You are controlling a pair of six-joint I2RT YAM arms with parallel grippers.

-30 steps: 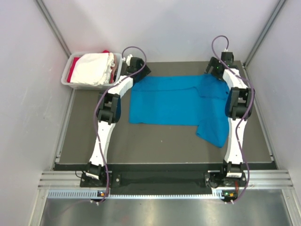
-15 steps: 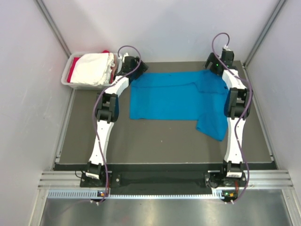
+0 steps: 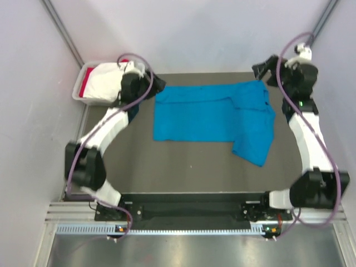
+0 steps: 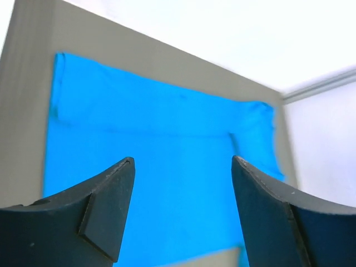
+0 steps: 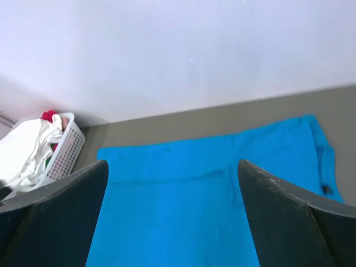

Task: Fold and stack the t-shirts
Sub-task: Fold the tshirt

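A bright blue t-shirt (image 3: 206,115) lies partly folded on the dark mat, with a flap hanging toward the near right. It also shows in the left wrist view (image 4: 167,144) and the right wrist view (image 5: 206,189). White cloth (image 3: 108,83) and red cloth (image 3: 84,89) sit in the pale tub (image 3: 78,83) at the back left. My left gripper (image 3: 157,83) is open and empty, raised well above the shirt's far left corner. My right gripper (image 3: 260,70) is open and empty, raised above the shirt's far right corner.
The tub with white cloth shows at the left of the right wrist view (image 5: 61,150). White enclosure walls (image 3: 194,33) stand close behind and beside the mat. Both arms arch outward along the mat's left and right sides.
Both grippers have let go of the shirt's far corners and lifted up and outward. The arms have swung wide to the sides. The shirt lies where it was put down.
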